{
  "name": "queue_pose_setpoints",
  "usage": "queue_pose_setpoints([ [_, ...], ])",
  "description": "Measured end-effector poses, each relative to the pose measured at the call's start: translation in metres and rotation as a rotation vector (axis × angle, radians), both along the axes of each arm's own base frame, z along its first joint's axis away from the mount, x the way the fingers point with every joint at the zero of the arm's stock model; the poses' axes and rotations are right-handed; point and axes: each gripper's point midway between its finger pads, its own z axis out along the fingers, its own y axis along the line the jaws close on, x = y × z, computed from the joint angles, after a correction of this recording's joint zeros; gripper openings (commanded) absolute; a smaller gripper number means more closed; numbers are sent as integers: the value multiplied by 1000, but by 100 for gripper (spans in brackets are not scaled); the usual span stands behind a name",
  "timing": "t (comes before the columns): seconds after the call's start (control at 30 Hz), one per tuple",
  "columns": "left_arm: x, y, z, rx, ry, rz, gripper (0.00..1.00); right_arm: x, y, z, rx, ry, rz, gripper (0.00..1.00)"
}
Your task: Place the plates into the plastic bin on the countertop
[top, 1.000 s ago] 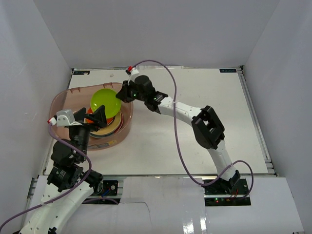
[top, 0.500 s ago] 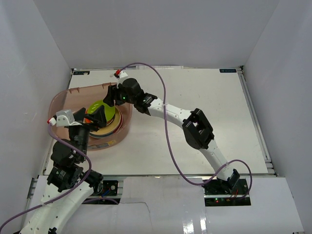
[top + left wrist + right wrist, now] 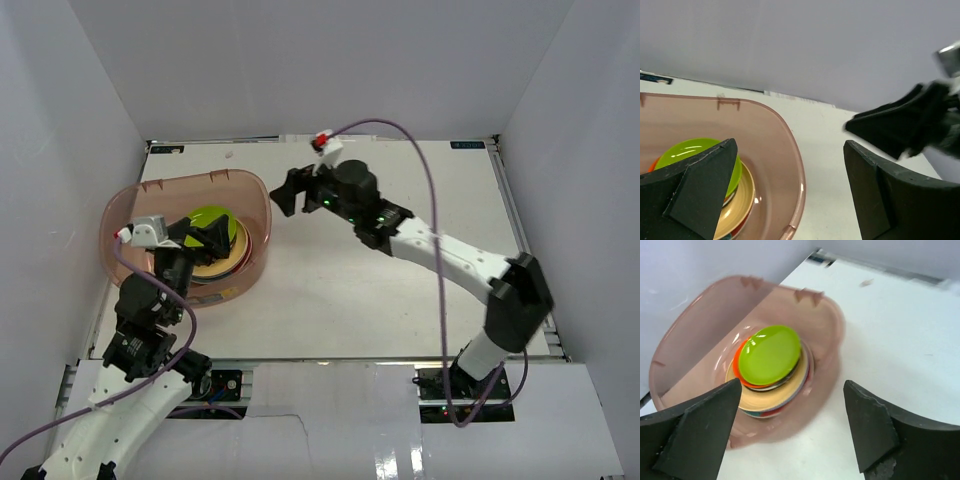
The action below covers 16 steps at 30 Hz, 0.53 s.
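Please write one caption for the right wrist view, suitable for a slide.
Open right end effector facing the plastic bin, where a lime green plate tops the stack of plates.

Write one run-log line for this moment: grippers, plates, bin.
left gripper: open, empty | right gripper: open, empty | lime green round plate: atop plate stack in translucent pinkish-brown plastic bin

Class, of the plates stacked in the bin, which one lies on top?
The lime green plate: its whole face shows, while the orange plate and cream plate beneath show only edges.
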Motion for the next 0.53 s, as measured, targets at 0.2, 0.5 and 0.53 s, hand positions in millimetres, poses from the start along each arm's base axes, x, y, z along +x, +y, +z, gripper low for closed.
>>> queue_pose_setpoints([
  [0.2,9,-44,-8,36,62,-195,98,-29,-140,73,56,-264,-299,90],
  [0.5,6,-95,-29,53,157,-453,98,-62,-273,2,-44,-287,-657,90],
  [0.53,5,-96,-29,50,159,-461,98,-63,-277,-3,-56,-283,-670,90],
])
